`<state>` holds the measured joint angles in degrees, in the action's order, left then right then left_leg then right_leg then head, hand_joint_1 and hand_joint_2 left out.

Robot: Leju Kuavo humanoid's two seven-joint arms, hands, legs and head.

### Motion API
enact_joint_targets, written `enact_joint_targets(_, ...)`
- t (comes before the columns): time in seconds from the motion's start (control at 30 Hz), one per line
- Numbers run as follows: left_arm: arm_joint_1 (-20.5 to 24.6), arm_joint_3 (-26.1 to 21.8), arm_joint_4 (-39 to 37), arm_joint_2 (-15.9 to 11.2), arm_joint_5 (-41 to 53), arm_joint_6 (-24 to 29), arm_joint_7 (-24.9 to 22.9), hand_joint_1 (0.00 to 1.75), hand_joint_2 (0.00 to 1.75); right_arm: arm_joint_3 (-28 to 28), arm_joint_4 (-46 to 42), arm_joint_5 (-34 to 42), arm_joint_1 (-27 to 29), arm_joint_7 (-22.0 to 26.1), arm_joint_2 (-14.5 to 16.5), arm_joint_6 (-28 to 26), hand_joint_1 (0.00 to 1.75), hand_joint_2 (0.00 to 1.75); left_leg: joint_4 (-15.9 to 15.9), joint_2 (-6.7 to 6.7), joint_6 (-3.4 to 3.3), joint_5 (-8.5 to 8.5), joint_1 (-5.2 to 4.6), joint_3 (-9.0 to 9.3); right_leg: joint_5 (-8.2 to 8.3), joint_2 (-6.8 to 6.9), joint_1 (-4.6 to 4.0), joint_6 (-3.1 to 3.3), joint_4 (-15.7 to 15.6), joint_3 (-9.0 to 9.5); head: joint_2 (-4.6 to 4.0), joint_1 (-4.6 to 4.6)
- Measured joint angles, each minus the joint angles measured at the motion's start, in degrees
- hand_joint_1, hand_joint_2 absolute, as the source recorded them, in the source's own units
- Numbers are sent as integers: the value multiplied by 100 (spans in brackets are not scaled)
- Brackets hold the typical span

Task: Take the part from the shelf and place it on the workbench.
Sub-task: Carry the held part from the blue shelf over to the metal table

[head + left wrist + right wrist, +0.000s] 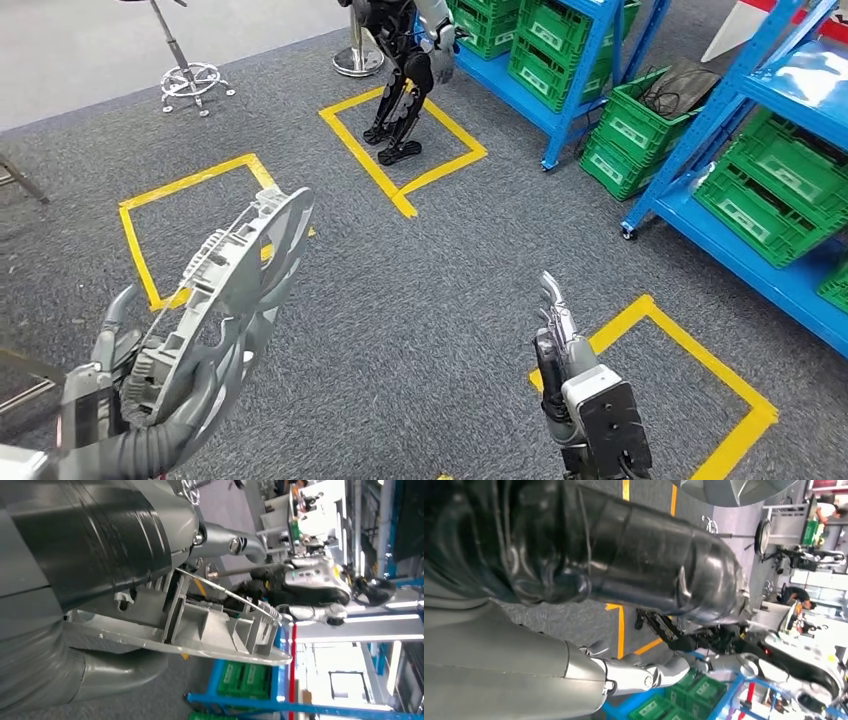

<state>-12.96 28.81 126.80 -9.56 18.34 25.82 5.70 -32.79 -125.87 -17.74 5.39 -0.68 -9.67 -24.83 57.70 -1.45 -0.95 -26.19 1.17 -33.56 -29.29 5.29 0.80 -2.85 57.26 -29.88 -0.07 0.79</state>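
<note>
Low on the left of the head view, the left hand (125, 370) grips the part (225, 290), a grey ribbed plastic disc with open spokes, something like a wheel cover. Its fingers wrap the lower rim from both sides, and the disc stands tilted up and away from the body, probably so that it stays clear of the legs while the robot walks. From the left wrist view the thumb (115, 667) presses under the rim of the part (220, 630) while the darker fingers bear on its ribbed inner face, a clamp that should keep a light but wide piece from swinging.

The right hand (555, 325) holds nothing; its fingers are stretched forward and lie close together over the grey carpet (420, 300), seemingly kept free for balance or for helping at the set-down.

Blue shelves (740, 110) with green crates (770, 190) stand well apart on the right, and the part is already off them. Yellow floor squares (655, 385) mark standing spots; another robot (405, 70) occupies one near the shelves. The carry is judged under way, with the placing on the workbench not yet done.
</note>
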Motion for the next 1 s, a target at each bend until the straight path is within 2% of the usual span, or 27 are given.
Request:
enact_joint_targets(0.03, -7, -1, 9, -1, 1, 3, -4, 175, 175, -9, 6, 5, -6, -3, -4, -1, 0, 0, -17, 40, -32, 20, 8, 4, -93, -112, 12, -25, 131, -58, 0, -24)
enact_joint_targets(0.1, -10, -3, 21, 0, 0, 10, -6, 175, 175, -23, 17, 10, -9, -13, -22, -4, 0, 0, -33, 125, -71, 39, 6, 2, -434, -375, 19, -43, 750, -350, 0, -98)
enact_joint_targets(0.13, -11, -4, 23, -1, -2, 16, -7, 175, 175, -30, 25, 10, -7, -21, -31, -6, 0, 0, -32, 181, -83, 44, -6, -5, -610, -441, 20, -40, 1165, -544, 0, -136)
enact_joint_targets(0.17, -17, -4, 23, -1, -4, 25, -7, 175, 175, -38, 37, 9, -5, -36, -41, -6, 0, 0, -31, 245, -88, 46, -20, -10, -707, -468, 18, -33, 1498, -710, 0, -161)
enact_joint_targets(0.2, -23, -3, 23, -2, -5, 36, -7, 175, 175, -48, 47, 4, -4, -52, -48, -6, 0, 0, -28, 316, -91, 47, -31, -11, -695, -481, 14, -19, 1650, -801, 0, -175)
enact_joint_targets(0.23, -28, -3, 24, -2, 0, 45, -9, 175, 175, -57, 55, -3, -5, -67, -54, -6, 0, 0, -25, 395, -91, 48, -39, -8, -570, -498, 9, 3, 1574, -788, 0, -184)
enact_joint_targets(0.27, -32, -2, 28, -2, 18, 51, -22, 175, 175, -63, 58, -8, -9, -80, -60, -2, 0, 0, -23, 474, -90, 49, -42, -1, -358, -545, 2, 34, 1275, -672, 0, -192)
enact_joint_targets(0.3, -34, -2, 34, -2, 53, 55, -49, 175, 175, -66, 59, 0, -20, -85, -65, 6, 0, 0, -20, 550, -87, 51, -38, 2, -141, -670, -3, 72, 864, -507, 0, -204)
enact_joint_targets(0.33, -34, -2, 46, -2, 108, 56, -99, 175, 175, -67, 61, 27, -34, -79, -69, 21, 0, 0, -12, 626, -76, 56, -40, -6, 9, -816, -4, 112, 476, -349, 0, -208)
enact_joint_targets(0.37, -36, -3, 62, -2, 179, 56, -169, 175, 175, -67, 65, 72, -51, -61, -72, 42, 0, 0, -8, 693, -55, 66, -32, -25, 90, -931, -9, 142, 201, -232, 0, -213)
enact_joint_targets(0.4, -38, -3, 80, -4, 266, 58, -257, 175, 175, -67, 73, 132, -69, -26, -73, 68, 0, 0, -7, 761, -24, 83, -17, -54, 101, -1002, -19, 165, 62, -162, 0, -218)
enact_joint_targets(0.47, -51, -3, 133, -15, 455, 84, -439, 175, 175, -68, 100, 256, -108, 78, -72, 143, 0, 0, -15, 873, 55, 130, 19, -118, 115, -906, -36, 206, -6, -108, 0, -225)
enact_joint_targets(0.5, -63, -2, 169, -29, 553, 113, -524, 175, 175, -68, 120, 313, -138, 132, -68, 195, 0, 0, 11, 815, 82, 128, 20, -166, 145, -832, -34, 231, -46, -80, 0, -225)
enact_joint_targets(0.53, -69, -2, 212, -47, 640, 141, -598, 175, 175, -68, 142, 360, -174, 178, -58, 265, 0, 0, 106, 680, 101, 74, 9, -237, 175, -759, -29, 261, -88, -65, 0, -203)
enact_joint_targets(0.6, -56, -7, 307, -79, 804, 177, -725, 175, 175, -63, 191, 446, -254, 232, -17, 458, 0, 0, 634, 332, 123, -209, -17, -514, 205, -601, -33, 302, -139, -44, 0, -133)
enact_joint_targets(0.63, -43, -13, 353, -89, 878, 178, -769, 175, 175, -56, 222, 485, -285, 248, 11, 576, 0, 0, 1018, 244, 139, -384, -18, -694, 202, -523, -39, 316, -140, -48, 0, -96)
enact_joint_targets(0.67, -33, -25, 401, -97, 954, 171, -806, 175, 175, -46, 260, 527, -308, 269, 43, 692, 0, 0, 1357, 211, 154, -507, -15, -854, 197, -435, -43, 323, -137, -51, 0, -70)
enact_joint_targets(0.7, -26, -38, 448, -105, 1030, 154, -838, 175, 175, -37, 303, 569, -323, 302, 78, 798, 0, 0, 1543, 197, 166, -543, -13, -937, 190, -351, -44, 324, -135, -53, 0, -48)
enact_joint_targets(0.73, -16, -55, 501, -116, 1105, 132, -870, 175, 175, -28, 348, 611, -332, 350, 111, 888, 0, 0, 1514, 178, 173, -483, -11, -909, 182, -268, -44, 320, -131, -53, 0, -25)
enact_joint_targets(0.77, -2, -74, 558, -125, 1175, 104, -907, 175, 175, -21, 394, 650, -337, 407, 148, 953, 0, 0, 1246, 130, 172, -341, -10, -749, 172, -191, -44, 307, -124, -49, 0, -1)
enact_joint_targets(0.83, 43, -113, 669, -138, 1267, 63, -964, 175, 175, -7, 469, 697, -342, 502, 211, 1026, 0, 0, 447, -99, 147, -89, -26, -259, 134, -58, -58, 259, -91, -45, 0, 44)
enact_joint_targets(0.87, 66, -130, 720, -141, 1289, 52, -979, 175, 175, 4, 498, 707, -347, 529, 237, 1039, 0, 0, 152, -185, 116, -32, -41, -72, 111, -4, -71, 227, -71, -49, 0, 51)
enact_joint_targets(0.9, 82, -140, 766, -143, 1298, 48, -986, 175, 175, 15, 519, 712, -353, 544, 256, 1046, 0, 0, 5, -225, 81, -26, -57, 23, 94, 46, -84, 196, -56, -41, 0, 48)
enact_joint_targets(0.97, 92, -149, 844, -144, 1302, 41, -990, 175, 175, 33, 563, 719, -369, 555, 292, 1052, 0, 0, -33, -111, 4, -13, -72, 27, 85, 152, -88, 138, -49, -18, 0, 26)
enact_joint_targets(1.0, 90, -150, 880, -143, 1303, 39, -991, 175, 175, 38, 585, 723, -378, 557, 307, 1053, 0, 0, -44, -47, -27, 7, -64, 21, 67, 146, -77, 102, -30, -19, 0, 15)
